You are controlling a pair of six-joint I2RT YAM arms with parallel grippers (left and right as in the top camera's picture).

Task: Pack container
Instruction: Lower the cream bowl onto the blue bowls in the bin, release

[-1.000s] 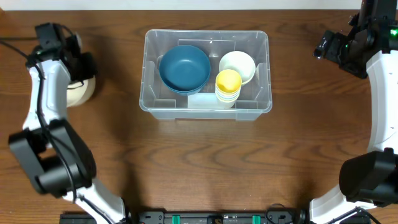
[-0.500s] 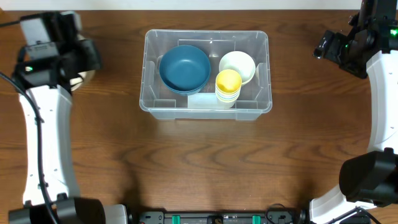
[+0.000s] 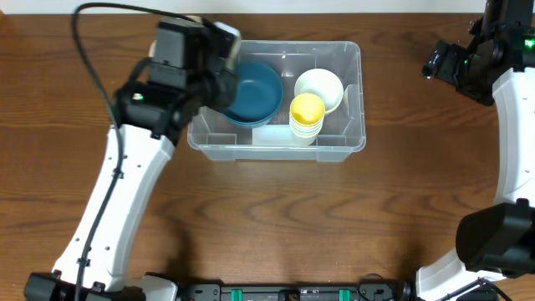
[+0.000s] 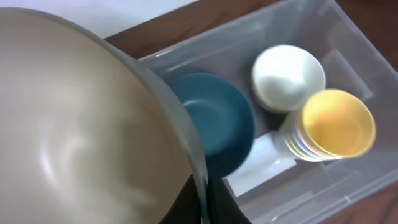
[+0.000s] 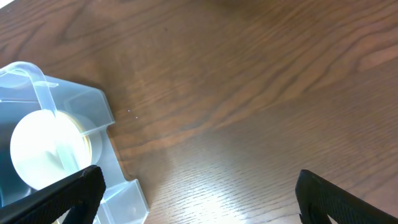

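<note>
Overhead: container [image 3: 334, 152] sat on the counter [image 3: 267, 226] at 12 o'clock from centre, upright and open-topped. Inside it: blue bowl [image 3: 255, 92] on the 9 o'clock side, white bowl [image 3: 318, 88] at about 2 o'clock, yellow cup stack [image 3: 307, 113] just beside the white bowl at its 7 o'clock, and a white label [image 3: 272, 134] on the base toward 6 o'clock. Left arm [image 3: 125, 192] reached up from 7 o'clock, its wrist over the container's 10 o'clock corner and covering part of the blue bowl. Left wrist cam: left jaws were clenched on the rim of a beige bowl [image 4: 74, 124], with dark fingers [image 4: 221, 202] either side of the rim at 6 o'clock in frame. The bowl was tilted and filled the 9 o'clock half of that view, with the container contents below it. Right arm [image 3: 510, 125] was off at the counter's 2 o'clock corner, well apart from the container. Right wrist cam: right jaws were released and spread wide with nothing between them, over bare wood, with the container corner and white bowl at 8 o'clock in frame.
</note>
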